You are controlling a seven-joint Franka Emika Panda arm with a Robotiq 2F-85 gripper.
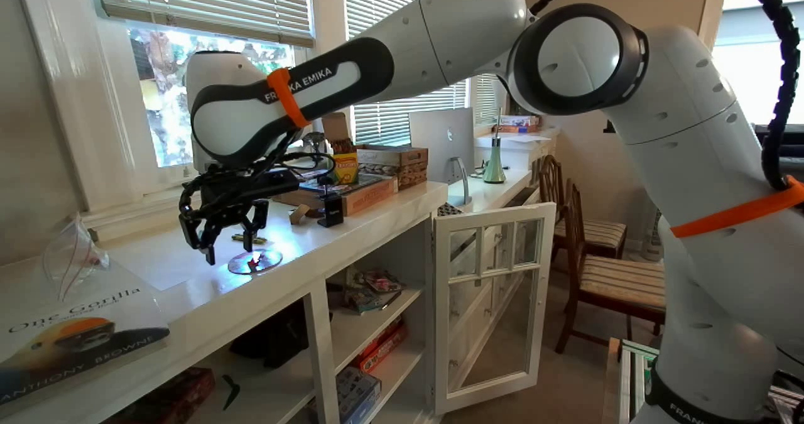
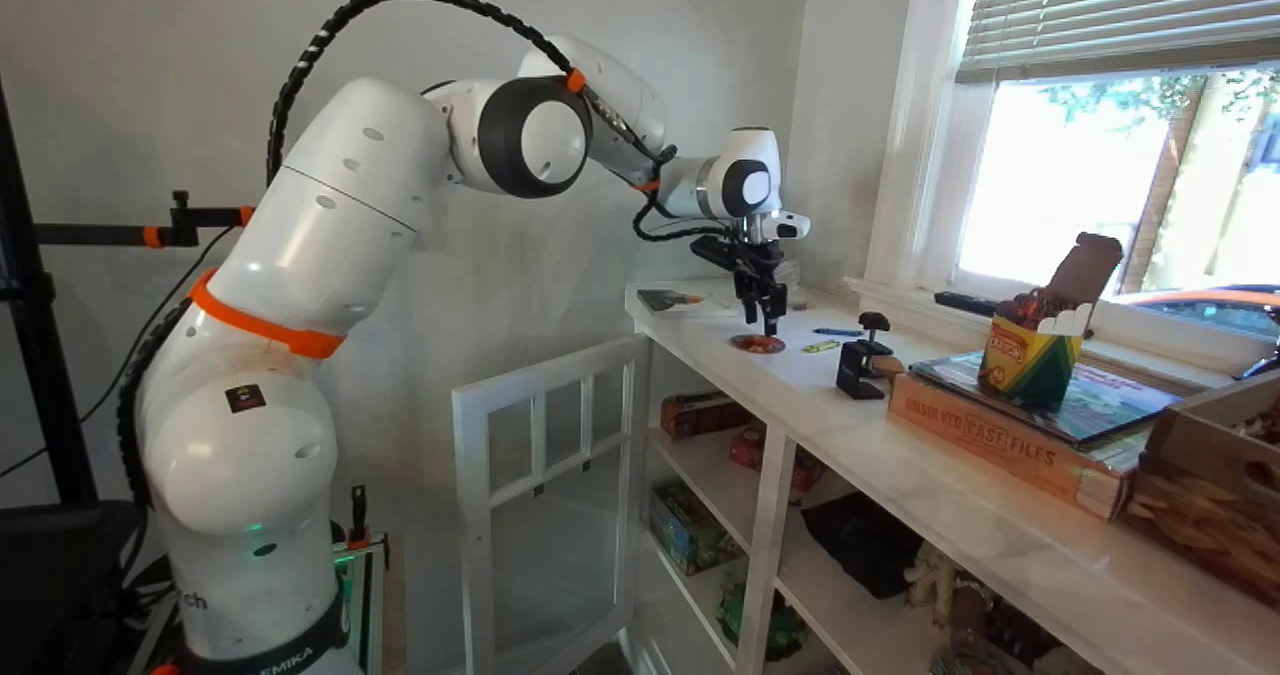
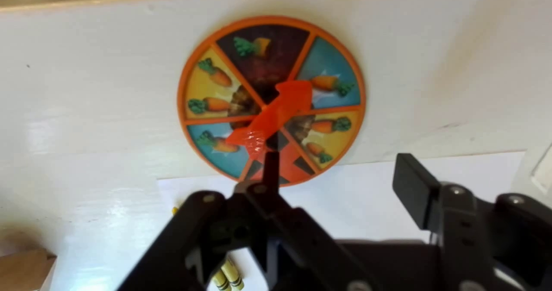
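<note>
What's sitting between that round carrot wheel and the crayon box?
A black clamp and a piece of cardboard, in both exterior views; crayons lie nearer the wheel.

A: Counter (image 1: pixel 301 239), in an exterior view, left to right?
B: Book (image 1: pixel 75 342), with bag (image 1: pixel 78 264) behind; spinner disc (image 1: pixel 254 262); clamp (image 1: pixel 331 210); box stack (image 1: pixel 370 196).
A: About the disc?
B: Gripper (image 1: pixel 229 255) above; paper sheet (image 3: pixel 349 200), in the wrist view, partly under; crayons (image 2: pixel 820 347) toward the window (image 2: pixel 1060 185).
A: About the stack?
B: Crayon carton (image 1: pixel 345 168) on top; crate (image 1: pixel 411 173) behind.
A: Below the counter?
B: Shelves (image 1: pixel 358 333), holding boxes (image 1: pixel 383 343); door (image 1: pixel 493 272) to their right; chairs (image 1: pixel 619 282) beyond.
</note>
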